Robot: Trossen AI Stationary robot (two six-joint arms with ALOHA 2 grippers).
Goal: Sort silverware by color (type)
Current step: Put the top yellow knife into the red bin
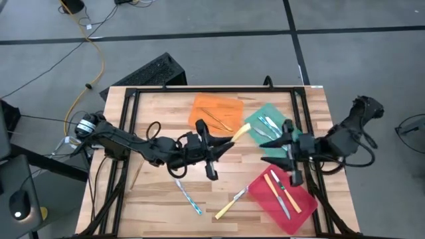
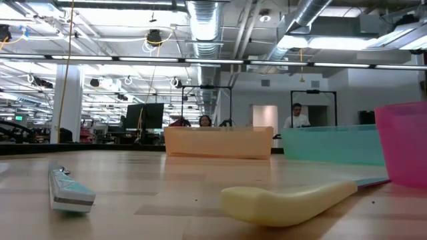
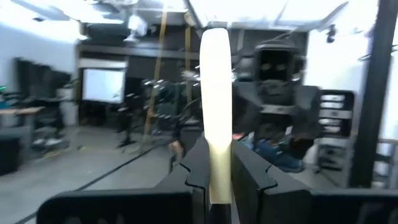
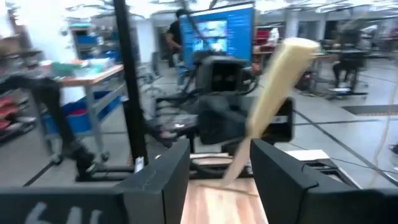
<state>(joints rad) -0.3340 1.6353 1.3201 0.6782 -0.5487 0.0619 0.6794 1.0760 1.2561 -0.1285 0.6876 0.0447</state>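
One yellow-handled utensil pinched in closed left end effector, raised above desk centre; right end effector open, facing it. Risked slipping during handover through misaligned fingers.

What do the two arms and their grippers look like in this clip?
Both arms are dark, almost black, jointed, with black cables looped along them. The left gripper has two flat dark fingers with stepped inner edges. The right gripper shows wide, blocky dark fingers. No markings are readable.
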